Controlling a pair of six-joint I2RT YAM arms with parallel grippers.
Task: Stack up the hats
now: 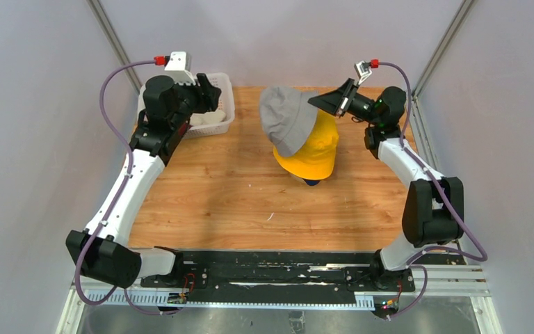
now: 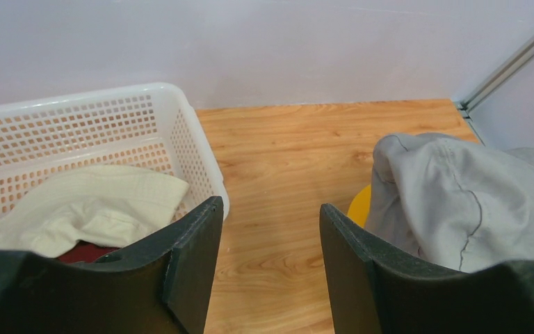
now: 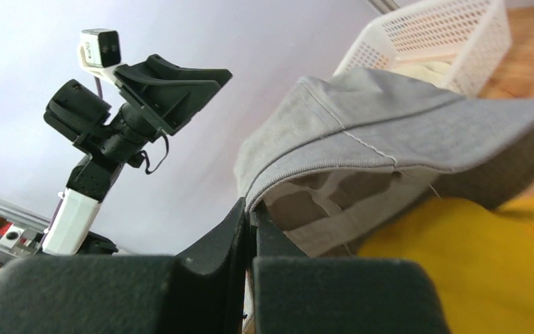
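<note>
Stacking is standing about at its middle. The yellow fabric bucket hat (image 1: 316, 152) is sitting in the middle of the wooden table (image 1: 215, 195). A small piece of a navy blue fabric hat (image 1: 311, 182) is showing from under its near edge, so I am judging that two hats are already piled. What is carrying them below is hidden.

The grey fabric bucket hat with the floppy brim (image 1: 288, 118) is hanging over the far left part of the yellow one and seems to be partly resting on it, not yet seated over it. The right jaws are clenching the brim of this grey hat at its right side. The left jaws are standing released, gripping nothing, above the white perforated plastic basket (image 1: 227, 104) at the far left of the table.

Inside the basket the beige fabric hat (image 2: 97, 202) is lying crumpled, and a bit of the dark red fabric hat (image 2: 83, 252) is looking out from under it. In my judgement, three steps are remaining: seating the grey hat and letting it go, then bringing the beige one and the dark red one onto the pile.
</note>
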